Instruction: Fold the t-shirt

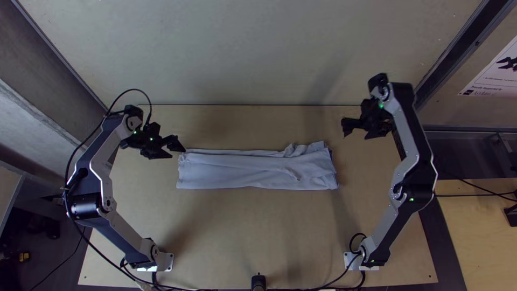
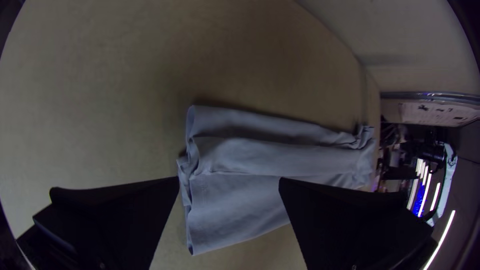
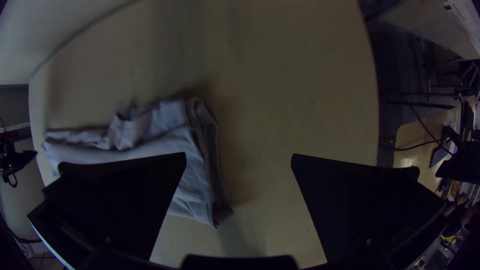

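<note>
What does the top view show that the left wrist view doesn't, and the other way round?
Top view: the left arm's base and the right arm's base, standing at the near edge of the table.

Left wrist view: bright strip lights in the room beyond, and a close look into the gaps between the layers at one end of the t-shirt.

Both: the wooden table, the t-shirt folded into a long strip with its other end bunched, the open left gripper and a printed sheet.
</note>
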You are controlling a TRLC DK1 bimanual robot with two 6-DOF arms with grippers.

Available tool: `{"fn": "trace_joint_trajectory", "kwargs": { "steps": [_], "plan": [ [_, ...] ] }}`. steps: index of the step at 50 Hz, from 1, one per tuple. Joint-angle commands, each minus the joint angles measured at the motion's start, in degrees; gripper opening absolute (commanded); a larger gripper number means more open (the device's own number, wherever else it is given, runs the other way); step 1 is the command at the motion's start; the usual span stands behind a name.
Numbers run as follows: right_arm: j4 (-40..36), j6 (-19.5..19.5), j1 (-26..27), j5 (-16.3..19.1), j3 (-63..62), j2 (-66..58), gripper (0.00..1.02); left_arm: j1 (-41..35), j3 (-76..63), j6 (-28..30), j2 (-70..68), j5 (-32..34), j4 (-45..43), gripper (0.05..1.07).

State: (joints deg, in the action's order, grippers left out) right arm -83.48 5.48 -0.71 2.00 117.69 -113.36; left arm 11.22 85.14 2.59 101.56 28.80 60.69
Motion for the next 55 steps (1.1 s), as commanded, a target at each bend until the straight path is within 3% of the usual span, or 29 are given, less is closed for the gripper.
{"fn": "trace_joint_trajectory", "kwargs": {
  "steps": [1,14,28,55],
  "plan": [
    [-0.5,-1.2,1.1,0.4,3.9,3.4,0.99,2.6,-5.3,0.2,-2.4,3.8,-1.0,1.02],
    [-0.6,-0.9,1.8,0.5,11.1,7.1,0.99,7.7,-13.2,2.3,-2.2,7.4,-8.0,1.03],
    [-1.3,-0.8,1.9,0.5,11.8,9.8,0.99,7.6,-17.3,2.9,0.7,8.7,-12.8,1.03],
    [-1.3,-0.6,2.1,0.5,5.8,12.8,0.99,-7.4,-23.8,-8.5,1.3,9.6,-23.8,1.03]
  ]
}}
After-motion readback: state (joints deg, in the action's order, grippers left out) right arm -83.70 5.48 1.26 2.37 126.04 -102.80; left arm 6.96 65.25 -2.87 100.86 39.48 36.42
